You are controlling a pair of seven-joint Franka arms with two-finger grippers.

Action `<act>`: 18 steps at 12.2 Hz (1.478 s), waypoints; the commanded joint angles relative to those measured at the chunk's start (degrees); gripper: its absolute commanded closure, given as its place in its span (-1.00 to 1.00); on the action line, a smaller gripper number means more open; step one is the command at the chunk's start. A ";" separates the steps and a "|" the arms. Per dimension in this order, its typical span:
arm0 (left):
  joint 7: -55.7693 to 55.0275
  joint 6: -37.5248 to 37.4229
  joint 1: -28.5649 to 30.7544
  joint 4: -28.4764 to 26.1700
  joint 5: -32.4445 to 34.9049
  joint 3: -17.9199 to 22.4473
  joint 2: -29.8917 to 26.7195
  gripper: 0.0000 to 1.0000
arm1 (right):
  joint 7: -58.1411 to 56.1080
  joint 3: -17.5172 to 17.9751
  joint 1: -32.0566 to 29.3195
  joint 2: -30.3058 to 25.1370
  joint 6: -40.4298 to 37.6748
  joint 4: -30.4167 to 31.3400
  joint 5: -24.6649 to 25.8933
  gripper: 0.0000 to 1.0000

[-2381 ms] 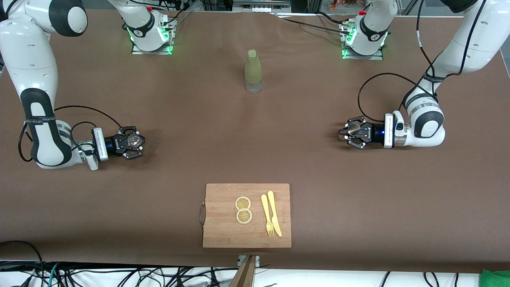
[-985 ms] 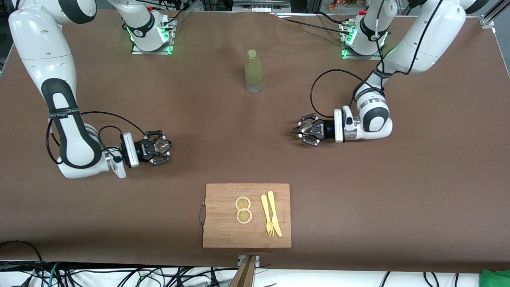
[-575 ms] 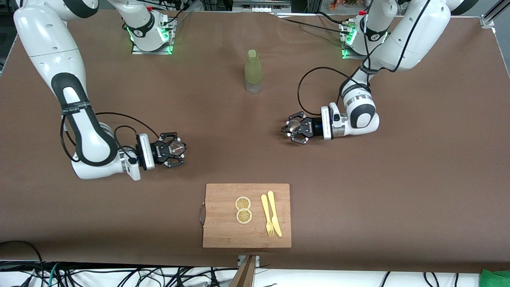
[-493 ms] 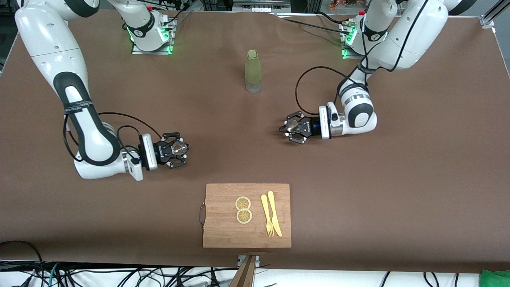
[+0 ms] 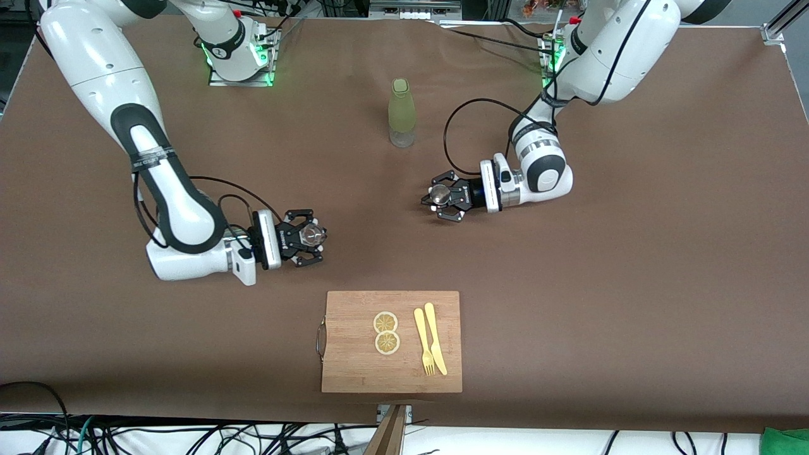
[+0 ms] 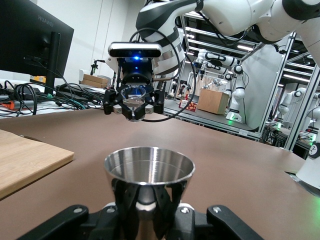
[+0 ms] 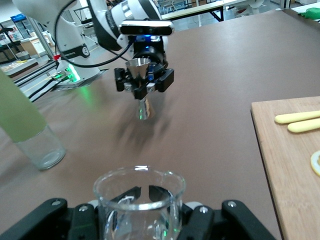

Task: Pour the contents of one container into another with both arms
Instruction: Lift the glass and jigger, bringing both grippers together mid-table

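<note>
My left gripper is shut on the stem of a shiny metal cup and holds it upright over the table near the green bottle. The right gripper is shut on a clear glass beaker, also upright, over the brown table toward the right arm's end. The two grippers face each other across a gap. The left wrist view shows the beaker farther off, and the right wrist view shows the metal cup farther off. What is inside either container cannot be made out.
A pale green bottle stands midway between the two bases. A wooden cutting board lies near the table's front edge with two lemon slices, a yellow fork and a knife on it.
Both arms have swung inward toward the middle of the table, each carrying its container. The gap between the metal cup and the glass beaker has shrunk.
</note>
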State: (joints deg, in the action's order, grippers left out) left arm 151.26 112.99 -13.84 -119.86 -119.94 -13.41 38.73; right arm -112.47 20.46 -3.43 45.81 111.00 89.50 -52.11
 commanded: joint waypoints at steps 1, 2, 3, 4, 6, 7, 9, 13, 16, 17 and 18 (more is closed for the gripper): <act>3.69 1.79 -2.41 0.41 -5.20 0.58 -0.67 1.00 | 1.46 1.95 0.96 -1.60 3.94 0.94 -0.01 0.93; 4.83 2.67 -3.20 0.67 -7.30 0.58 -0.67 1.00 | 1.55 2.57 1.67 -1.60 5.52 0.94 -0.01 0.93; 5.71 2.85 -3.90 0.76 -9.50 0.58 -0.41 1.00 | 1.64 3.35 2.20 -1.60 7.28 0.94 -0.01 0.93; 6.41 3.11 -5.13 1.46 -11.87 1.01 -0.23 1.00 | 2.33 4.23 2.46 -1.60 8.60 0.94 0.08 0.93; 7.30 5.04 -5.67 2.60 -15.31 1.10 0.29 1.00 | 2.96 4.42 4.12 -1.69 10.98 0.94 -0.01 0.93; 7.30 5.66 -6.10 3.22 -16.63 1.10 0.30 1.00 | 3.13 4.42 5.00 -1.69 12.29 0.94 -0.01 0.93; 7.30 6.80 -7.07 4.54 -18.92 1.10 0.91 1.00 | 4.80 4.42 7.37 -2.83 14.75 1.02 0.08 0.93; 7.39 7.77 -8.48 6.04 -23.92 1.19 1.52 1.00 | 8.05 4.42 10.45 -3.54 18.27 1.02 0.26 0.93; 8.18 7.95 -8.74 6.39 -25.78 1.89 1.79 1.00 | 10.16 4.42 12.47 -4.67 20.30 1.29 1.22 0.93; 8.18 8.47 -9.27 6.39 -26.74 1.98 1.79 1.00 | 10.34 4.33 12.92 -4.68 20.91 1.37 1.75 0.93; 8.44 9.26 -9.53 6.39 -27.53 2.42 1.79 1.00 | 10.51 4.33 13.27 -4.68 21.09 1.38 2.01 0.93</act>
State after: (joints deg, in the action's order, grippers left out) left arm 155.68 120.64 -21.78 -114.78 -143.82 -11.85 40.03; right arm -103.80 24.83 9.07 43.05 130.81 89.50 -51.27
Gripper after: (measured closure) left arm 0.907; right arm 0.868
